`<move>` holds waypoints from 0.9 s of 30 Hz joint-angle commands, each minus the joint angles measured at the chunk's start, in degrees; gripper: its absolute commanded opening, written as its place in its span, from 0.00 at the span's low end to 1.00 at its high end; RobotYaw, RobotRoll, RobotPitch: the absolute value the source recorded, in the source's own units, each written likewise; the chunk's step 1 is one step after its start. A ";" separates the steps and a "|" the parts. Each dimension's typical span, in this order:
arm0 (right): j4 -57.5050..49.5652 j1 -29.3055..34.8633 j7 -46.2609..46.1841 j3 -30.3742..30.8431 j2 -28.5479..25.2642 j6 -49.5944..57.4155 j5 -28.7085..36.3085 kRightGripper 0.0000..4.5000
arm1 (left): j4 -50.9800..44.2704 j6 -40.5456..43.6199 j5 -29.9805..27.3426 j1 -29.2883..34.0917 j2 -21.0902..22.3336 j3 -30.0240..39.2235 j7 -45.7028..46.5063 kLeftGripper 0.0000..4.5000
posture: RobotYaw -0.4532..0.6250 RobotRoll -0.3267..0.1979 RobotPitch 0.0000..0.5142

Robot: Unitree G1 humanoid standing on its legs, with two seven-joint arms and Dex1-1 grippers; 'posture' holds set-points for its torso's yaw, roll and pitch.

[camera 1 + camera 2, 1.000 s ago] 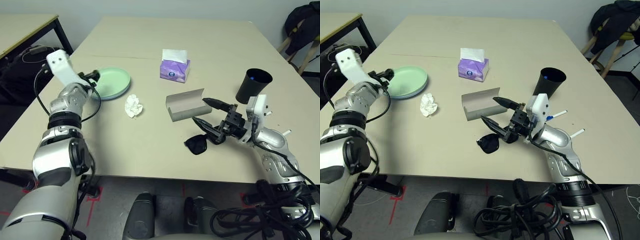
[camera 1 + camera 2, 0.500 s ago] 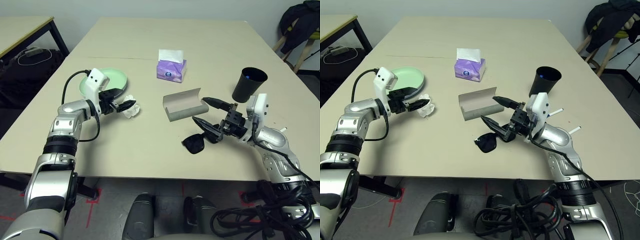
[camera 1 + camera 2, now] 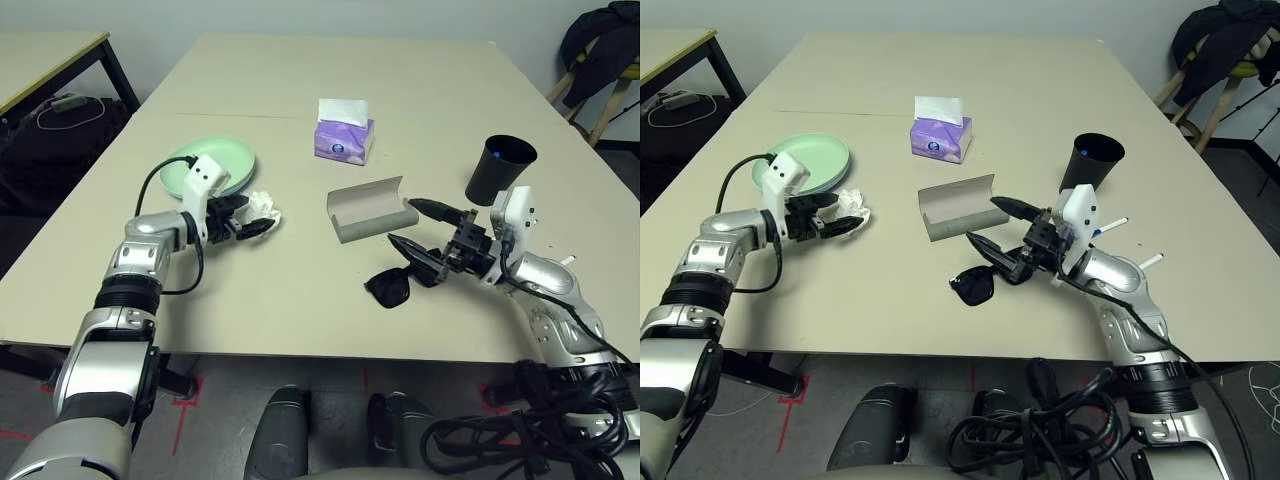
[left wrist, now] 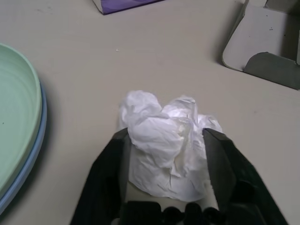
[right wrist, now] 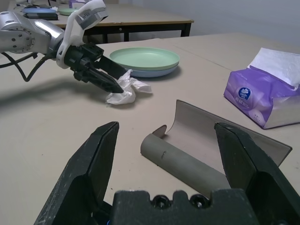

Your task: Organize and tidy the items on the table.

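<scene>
Left gripper (image 4: 166,140) has its fingers on either side of the crumpled white tissue (image 4: 164,140), not yet closed on it, on the table (image 3: 300,300) just beside the stacked green and blue plates (image 3: 225,160). Right gripper (image 3: 415,225) is wide open, empty, hovering by the open grey glasses case (image 3: 368,208), black sunglasses (image 3: 392,290) beneath it.

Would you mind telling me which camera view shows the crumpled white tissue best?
The left wrist view: the crumpled white tissue sits close up between the left gripper jaws, every fold visible. The head views show it small beside the stacked plates. The right wrist view shows it from the side, at a distance.
</scene>
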 commanded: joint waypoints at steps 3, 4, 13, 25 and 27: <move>-0.36 0.04 -0.27 -0.02 -0.10 0.06 -0.10 1.00 | 1.47 1.85 1.07 -0.25 -0.32 -0.52 0.22 0.24 | 0.54 0.62 0.13; -0.38 0.00 -0.31 -0.01 -0.09 0.07 -0.09 1.00 | 1.45 1.98 1.07 -0.25 -0.32 -0.46 0.21 0.16 | 0.54 0.62 0.13; -0.14 0.01 -0.38 0.03 0.22 -0.17 0.03 1.00 | -2.35 1.64 -7.77 -4.36 -3.99 9.84 5.66 0.01 | 0.55 0.62 0.12; 0.44 0.09 0.42 -0.05 0.16 -0.93 -0.07 1.00 | 16.97 -8.61 -2.39 -18.95 -3.27 14.73 33.54 0.16 | 0.54 0.62 0.11; 0.36 0.17 0.30 -0.28 0.06 -0.99 -0.04 1.00 | 20.19 -9.97 -0.53 -19.91 -2.99 13.95 37.24 0.35 | 0.53 0.62 0.12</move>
